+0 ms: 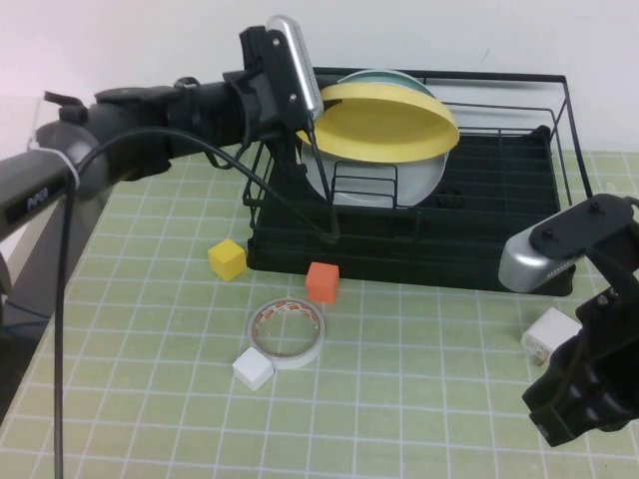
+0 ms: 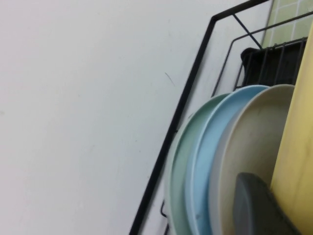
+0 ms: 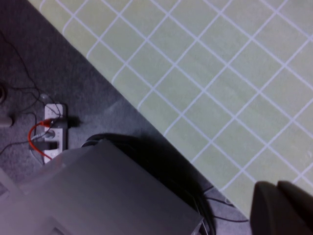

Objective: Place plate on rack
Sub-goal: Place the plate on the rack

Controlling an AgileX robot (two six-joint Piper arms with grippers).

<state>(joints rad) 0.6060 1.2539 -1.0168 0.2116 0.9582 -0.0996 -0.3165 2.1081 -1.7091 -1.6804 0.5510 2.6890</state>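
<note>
My left gripper [image 1: 314, 116] is shut on the rim of the yellow plate [image 1: 387, 124] and holds it tilted above the left part of the black wire rack [image 1: 499, 254]. In the left wrist view one dark finger [image 2: 258, 205] presses against the yellow plate [image 2: 297, 147]. Just behind it a grey-white plate [image 2: 252, 142] and light blue plates [image 2: 210, 156] stand upright in the rack, under its top rail [image 2: 190, 93]. My right gripper [image 1: 584, 409] is shut and empty, high over the table's front right edge, far from the rack; its fingers [image 3: 281, 208] are pressed together.
On the green grid mat in front of the rack lie a yellow cube [image 1: 227, 259], an orange cube [image 1: 322, 281], a tape roll [image 1: 288, 332] and a white cube [image 1: 253, 369]. A white block [image 1: 551, 337] lies near my right arm.
</note>
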